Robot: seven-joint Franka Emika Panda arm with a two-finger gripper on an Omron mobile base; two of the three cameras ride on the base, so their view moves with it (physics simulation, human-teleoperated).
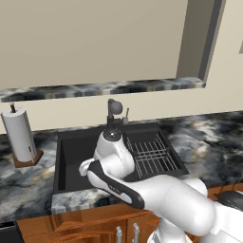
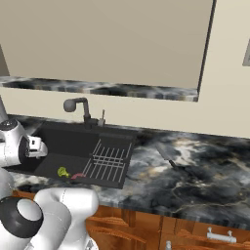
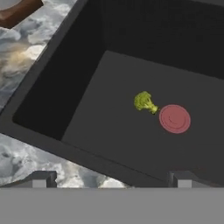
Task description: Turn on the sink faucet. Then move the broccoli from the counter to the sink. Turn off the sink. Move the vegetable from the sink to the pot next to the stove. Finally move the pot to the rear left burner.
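The broccoli [image 3: 144,102], a small yellow-green floret, lies on the floor of the dark sink [image 3: 65,87], touching the left side of the red drain cover [image 3: 174,118]. From the right base view the broccoli [image 2: 62,172] sits near the front of the sink [image 2: 68,139]. My gripper [image 3: 113,179] hangs open and empty above the sink's front rim, pointing down into the basin; it also appears at the left edge of the right base view [image 2: 38,146]. The dark faucet [image 1: 114,111] [image 2: 78,105] stands at the back rim; I see no water running. The pot and stove are out of view.
A wire dish rack [image 1: 152,152] [image 2: 110,158] fills the sink's right half. A paper towel roll [image 1: 20,135] stands on the marbled counter to the left. A thin dark object [image 2: 178,166] lies on the counter right of the sink. A window ledge [image 1: 95,89] runs behind.
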